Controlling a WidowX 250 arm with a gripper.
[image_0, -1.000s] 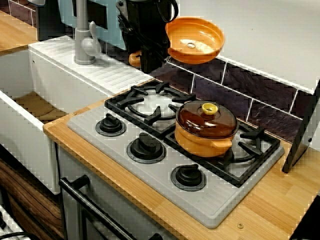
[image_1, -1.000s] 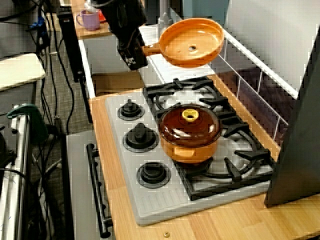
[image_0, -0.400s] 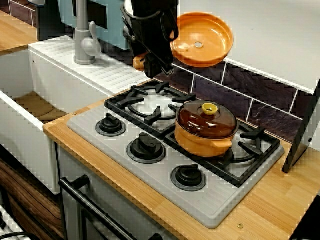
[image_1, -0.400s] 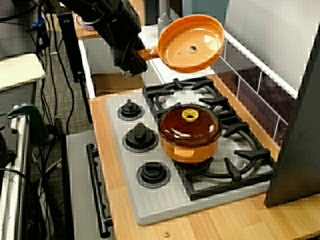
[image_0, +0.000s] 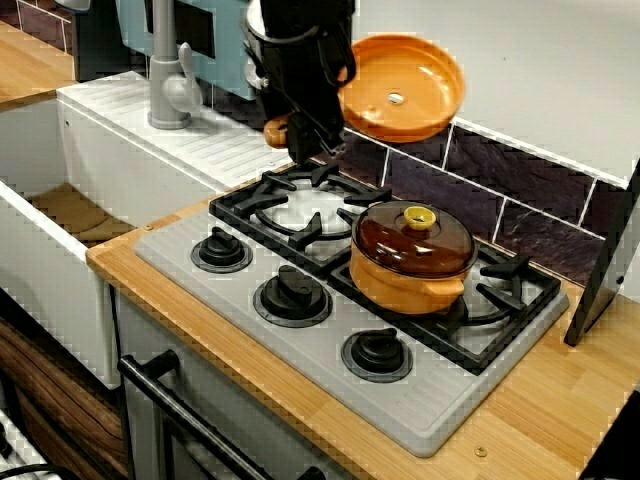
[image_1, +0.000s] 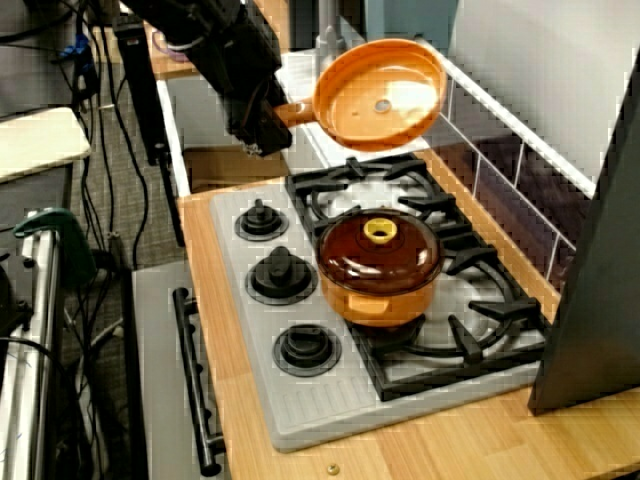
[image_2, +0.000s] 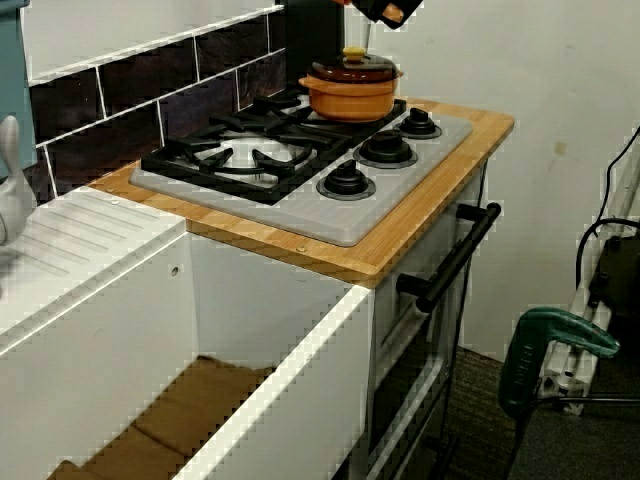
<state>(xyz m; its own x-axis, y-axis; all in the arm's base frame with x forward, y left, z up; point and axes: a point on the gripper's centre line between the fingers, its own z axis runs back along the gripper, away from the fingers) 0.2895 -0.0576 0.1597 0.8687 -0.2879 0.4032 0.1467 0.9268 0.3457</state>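
In the view from the front, my black gripper (image_0: 300, 128) is shut on the short handle of an orange frying pan (image_0: 402, 88). The pan hangs tilted in the air above the back-left burner (image_0: 305, 207), close to the tiled wall. The side view shows the gripper (image_1: 266, 125) left of the pan (image_1: 378, 95), whose inside faces the camera. An orange pot with a brown glass lid (image_0: 411, 255) stands on the right burner, below and in front of the pan. In the low view from the sink end only the gripper's tip (image_2: 386, 9) shows, above the pot (image_2: 350, 86).
The grey hob (image_0: 300, 352) has three black knobs along its front. A white sink with a draining board (image_0: 190, 135) and a grey faucet (image_0: 166, 75) lies to the left. A dark panel (image_0: 606, 265) leans at the right end of the wooden counter (image_0: 560, 400).
The arm turned and shifted slightly right, tipping the pan so its inside faces the side camera more. In the last moment the pan sank a little.
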